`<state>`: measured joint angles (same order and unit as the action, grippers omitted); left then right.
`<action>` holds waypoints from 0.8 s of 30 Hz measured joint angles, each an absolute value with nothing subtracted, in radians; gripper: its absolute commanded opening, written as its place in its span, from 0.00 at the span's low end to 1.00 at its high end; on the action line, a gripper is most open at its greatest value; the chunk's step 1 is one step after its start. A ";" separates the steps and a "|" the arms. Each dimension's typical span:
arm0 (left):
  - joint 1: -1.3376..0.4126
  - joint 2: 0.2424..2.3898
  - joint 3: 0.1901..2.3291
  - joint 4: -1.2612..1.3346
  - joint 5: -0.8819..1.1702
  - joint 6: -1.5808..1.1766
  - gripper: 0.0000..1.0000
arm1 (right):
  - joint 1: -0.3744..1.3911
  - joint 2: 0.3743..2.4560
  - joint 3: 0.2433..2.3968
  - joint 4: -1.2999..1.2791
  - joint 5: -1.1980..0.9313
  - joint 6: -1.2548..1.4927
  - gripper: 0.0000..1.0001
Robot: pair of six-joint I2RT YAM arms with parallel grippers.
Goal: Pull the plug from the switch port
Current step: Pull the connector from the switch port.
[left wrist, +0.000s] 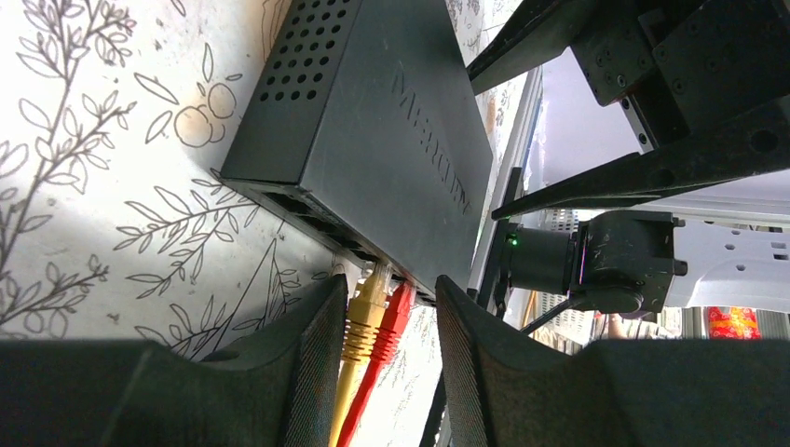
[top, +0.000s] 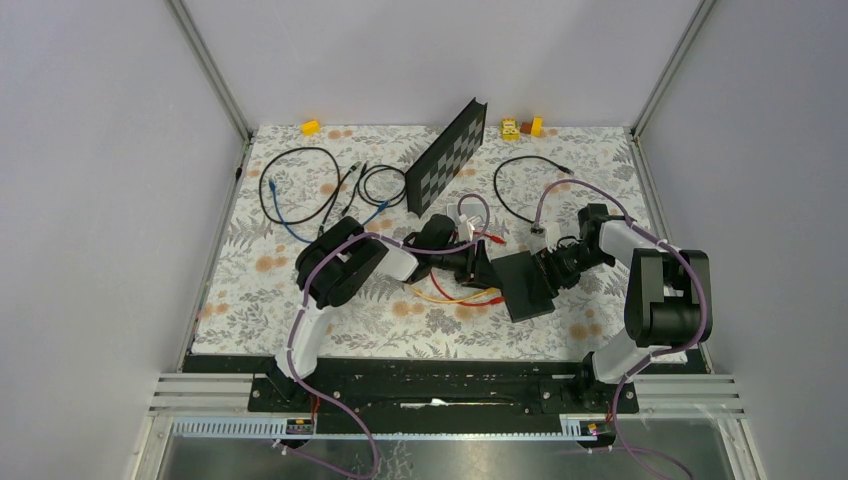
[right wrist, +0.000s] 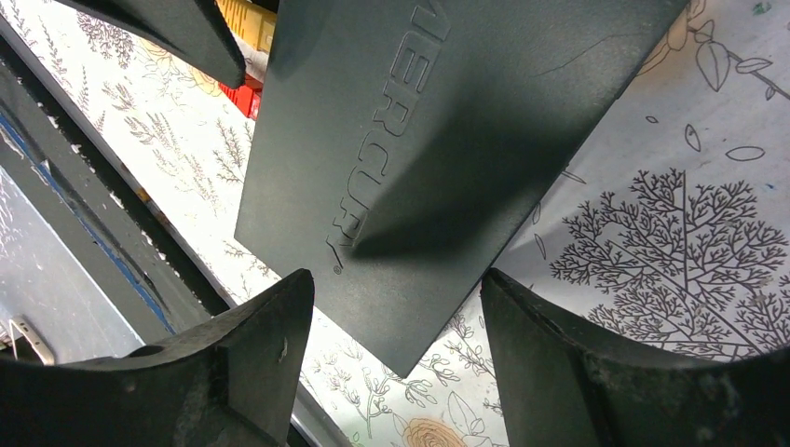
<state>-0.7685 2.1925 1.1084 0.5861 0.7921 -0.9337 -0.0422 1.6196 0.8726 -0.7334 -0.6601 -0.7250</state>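
Left wrist view: your left jaws stand part open, holding nothing, astride both the yellow plug [left wrist: 365,312] and the red plug [left wrist: 396,317], which sit in the switch [left wrist: 373,140] just ahead; closing could pinch both. Your right jaws gape wide around the switch's corner without gripping it, so a pull may drag it.

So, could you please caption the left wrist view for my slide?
Left end effector flanks the yellow plug and red plug seated in the switch.

Black switch [left wrist: 373,140] lies flat, yellow plug [left wrist: 367,300] and red plug [left wrist: 395,315] apparently seated.
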 measured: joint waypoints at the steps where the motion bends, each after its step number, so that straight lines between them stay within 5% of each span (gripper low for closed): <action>1: -0.769 2.193 1.103 0.595 0.792 -0.935 0.42 | -0.042 1.620 0.873 -0.735 -0.660 -0.725 0.72; 24: -0.772 2.193 1.070 0.630 0.793 -0.913 0.33 | -0.042 1.620 0.880 -0.751 -0.667 -0.717 0.71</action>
